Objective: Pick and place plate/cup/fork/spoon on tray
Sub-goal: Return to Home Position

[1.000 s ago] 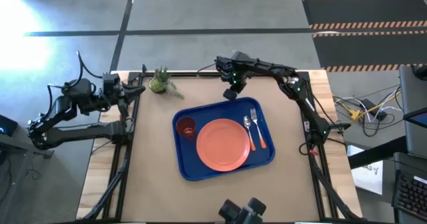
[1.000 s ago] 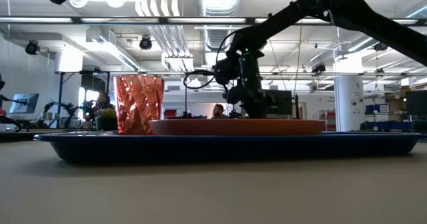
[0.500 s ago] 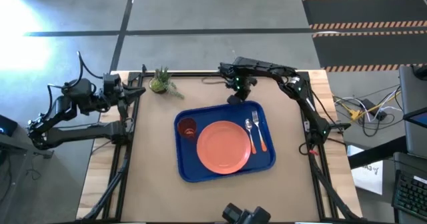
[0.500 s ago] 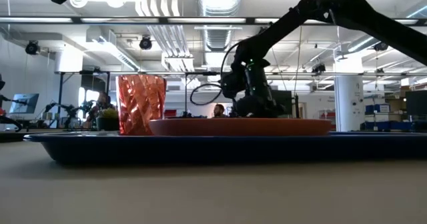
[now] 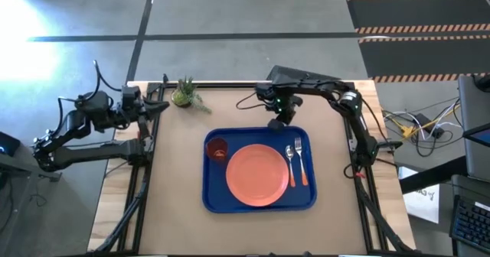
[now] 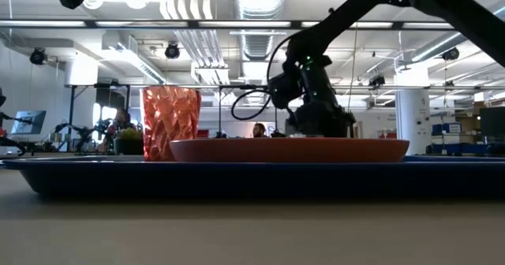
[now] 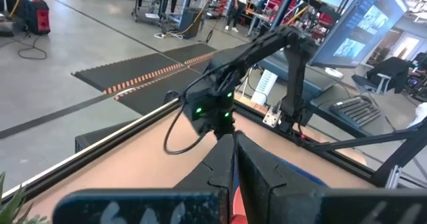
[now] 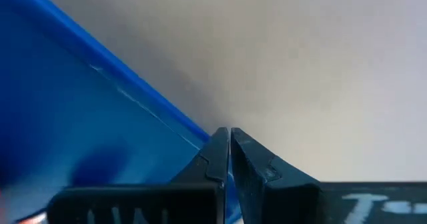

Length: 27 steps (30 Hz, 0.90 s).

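The blue tray [image 5: 211,202] lies in the middle of the table and carries the orange plate [image 5: 257,176]. On it too are the dark-red cup [image 5: 217,148], at its far left, and the fork and spoon [image 5: 295,162], side by side right of the plate. The fork is right of the spoon. My right gripper [image 5: 277,124] is shut, pointing steeply down at the tray's far rim. My left gripper [image 5: 159,104] waits shut above the table's far left edge. The low view shows the cup [image 6: 170,123] and plate [image 6: 288,149] standing on the tray [image 6: 237,176]. My right gripper has its shut fingertips [image 8: 220,144] on the tray's far rim [image 8: 143,104], right of that rim's middle. The fingers come from above, slanting slightly. The tray lies flat on the table. Whether the tips sit on the rim's top or against its outer side, I cannot tell.
A small green potted plant [image 5: 184,95] stands at the table's far edge, left of the tray. Bare tabletop [image 5: 176,211] lies to the left, right and near side of the tray. The room beyond holds desks, cables and floor mats.
My right gripper, still shut, has gone down and toward the table's near and right edges. The tray has slid with it toward the near edge and turned from slanted to square with the table. The plate, cup, fork and spoon rode along on it.
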Motion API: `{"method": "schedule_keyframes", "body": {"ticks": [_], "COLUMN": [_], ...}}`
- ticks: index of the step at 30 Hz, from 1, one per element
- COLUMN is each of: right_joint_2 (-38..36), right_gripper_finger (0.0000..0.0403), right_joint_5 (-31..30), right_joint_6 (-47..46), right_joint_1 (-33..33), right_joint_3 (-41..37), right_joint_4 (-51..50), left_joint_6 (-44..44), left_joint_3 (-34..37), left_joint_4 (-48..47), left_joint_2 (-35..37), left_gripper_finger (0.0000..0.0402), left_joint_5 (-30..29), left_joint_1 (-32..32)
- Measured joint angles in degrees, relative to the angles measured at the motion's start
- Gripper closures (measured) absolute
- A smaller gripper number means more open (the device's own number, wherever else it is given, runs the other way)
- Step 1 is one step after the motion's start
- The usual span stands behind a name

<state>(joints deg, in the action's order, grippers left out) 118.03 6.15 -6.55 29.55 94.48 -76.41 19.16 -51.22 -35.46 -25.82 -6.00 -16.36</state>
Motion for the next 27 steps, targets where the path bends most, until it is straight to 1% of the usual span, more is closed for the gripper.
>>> {"method": "schedule_keyframes", "body": {"ticks": [4, 8, 10, 12, 16, 20, 23, 27], "right_joint_2": [-5.0, -12.0, -16.8, -22.4, -33.8, -43.1, -47.9, -51.6], "right_gripper_finger": [0.0394, 0.0394, 0.0394, 0.0394, 0.0394, 0.0394, 0.0394, 0.0394], "right_joint_5": [-6.1, -8.0, -8.1, -9.6, -14.1, -16.1, -16.8, -16.8], "right_joint_6": [-2.1, -4.3, -5.8, -7.2, -10.5, -12.4, -12.4, -12.2], "right_joint_1": [-0.1, -0.3, -0.9, -2.0, -4.3, -6.2, -8.2, -10.1], "right_joint_3": [-3.0, -3.5, -3.3, -3.3, -3.4, -4.6, -6.4, -9.2], "right_joint_4": [1.7, 2.2, 2.6, 3.8, 11.0, 20.8, 25.6, 26.4], "left_joint_6": [0.2, 0.2, 0.1, 0.1, 0.0, 0.0, 0.0, 0.0], "left_joint_3": [1.2, 1.7, 1.7, 1.7, 1.7, 1.7, 1.7, 1.7], "left_joint_4": [0.1, 0.2, 0.2, 0.4, 0.4, 0.6, 0.6, 0.6], "left_joint_2": [0.0, 0.0, 0.0, 0.0, 0.1, 0.0, 0.0, 0.0], "left_gripper_finger": [0.0402, 0.0402, 0.0402, 0.0402, 0.0402, 0.0402, 0.0402, 0.0402], "left_joint_5": [0.0, 0.0, 0.0, 0.0, 0.0, 0.0, 0.0, 0.0], "left_joint_1": [0.0, 0.0, 0.0, 0.0, 0.0, 0.0, 0.0, 0.0]}}
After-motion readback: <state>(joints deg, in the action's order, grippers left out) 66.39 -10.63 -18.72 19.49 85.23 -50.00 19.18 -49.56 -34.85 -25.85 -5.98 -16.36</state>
